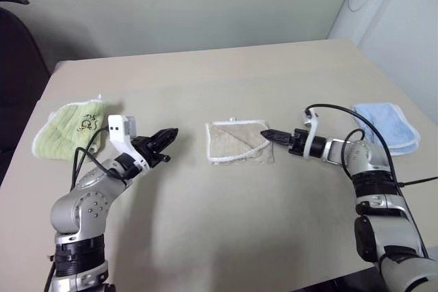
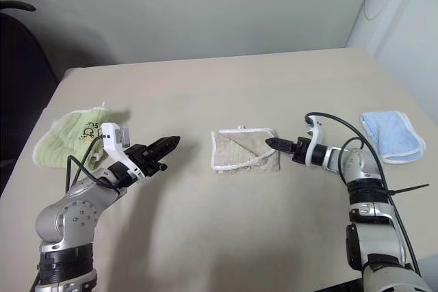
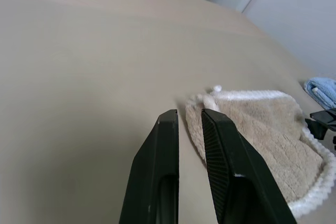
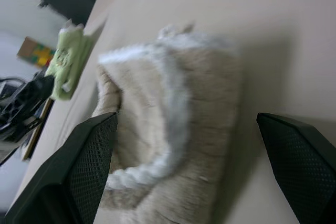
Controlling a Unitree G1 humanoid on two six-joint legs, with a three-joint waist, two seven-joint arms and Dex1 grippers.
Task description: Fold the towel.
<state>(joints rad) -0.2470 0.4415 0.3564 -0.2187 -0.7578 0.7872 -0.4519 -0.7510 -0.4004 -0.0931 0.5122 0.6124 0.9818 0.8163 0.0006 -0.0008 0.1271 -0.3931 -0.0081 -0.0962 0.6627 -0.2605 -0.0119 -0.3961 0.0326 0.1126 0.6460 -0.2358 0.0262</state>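
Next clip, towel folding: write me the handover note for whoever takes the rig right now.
Left gripper: holds nothing, fingers nearly together, hovering to the left of the towel.
Right gripper: open, empty, tips at the towel's right edge.
Towel: mid-table, folded into a small packet, one flap lying diagonally across the top.
Green cloth at far left and blue cloth at far right lie apart from it.
Done: the folds, apparently.
Left: grip the towel with the right gripper, then carry it over toward the blue cloth.

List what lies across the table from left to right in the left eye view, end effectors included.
light green cloth → left end effector → towel → right end effector → light blue cloth
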